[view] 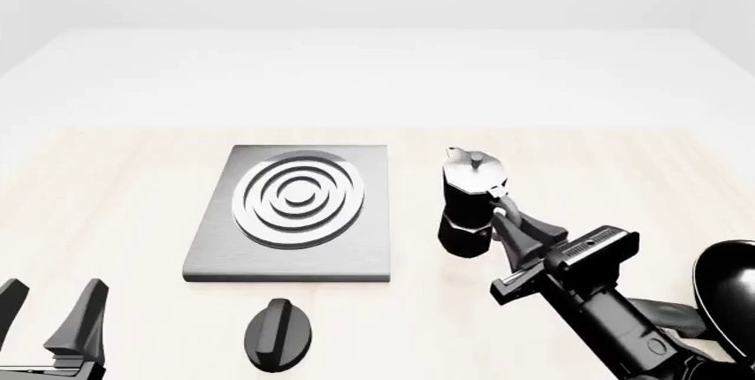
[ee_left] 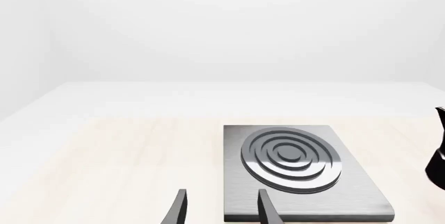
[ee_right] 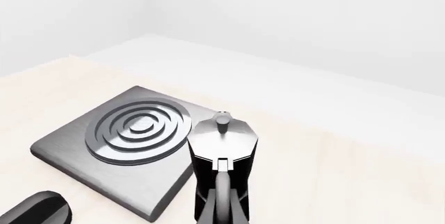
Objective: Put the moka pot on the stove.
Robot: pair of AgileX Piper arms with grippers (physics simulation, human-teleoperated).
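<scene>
Moka pot point(view: 469, 206) gripped at handle by right tool point(view: 510, 218), upright on desk point(view: 118, 186) beside stove point(view: 295, 212). Left tool point(view: 49, 309) spread, held apart.

Bright, even, sharp renders (barely any shadows), soft sheen on stove point(view: 295, 212).

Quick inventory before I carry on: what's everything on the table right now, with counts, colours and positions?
stove: one, grey slab with silver and dark rings, left of centre on the table.
moka pot: one, black body with silver top, upright on the table right of the stove, not on it.
knob: one, black oval, on the table in front of the stove.
frying pan: one, black, at the right edge, partly cut off.
table: one, pale wood.
left hand: open, empty, near left corner.
right hand: at the pot's handle; closed around it.
</scene>
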